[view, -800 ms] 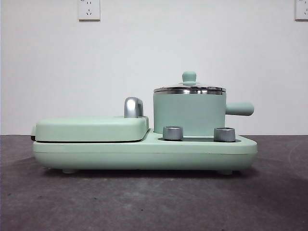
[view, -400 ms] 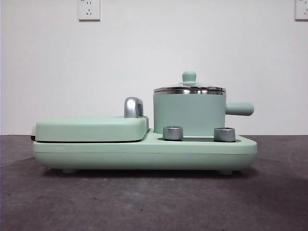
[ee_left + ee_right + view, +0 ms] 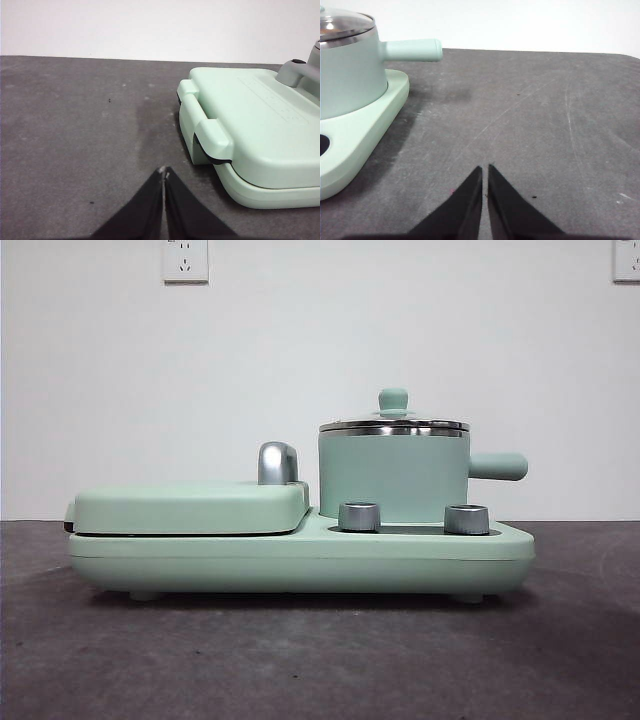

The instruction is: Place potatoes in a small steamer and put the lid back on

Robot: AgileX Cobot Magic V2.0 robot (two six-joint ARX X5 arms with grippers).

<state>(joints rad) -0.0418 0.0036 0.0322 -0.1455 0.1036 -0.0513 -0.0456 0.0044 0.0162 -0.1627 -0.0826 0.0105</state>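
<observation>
On the right half of the mint cooker base [image 3: 300, 558] stands the small steamer [image 3: 393, 478], its stubby handle [image 3: 497, 466] pointing right along the table. The lid [image 3: 394, 424] sits on it; I judge the glass fragile and slippery, so I'd pinch the small knob [image 3: 393, 400]. I see no potato in any view. My left gripper [image 3: 164, 174] and right gripper [image 3: 485, 171] both rest pressed closed, holding nothing, low over the table.

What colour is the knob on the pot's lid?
Mint green, matching the pot; the knob on the lid shows best in the front view.
</observation>
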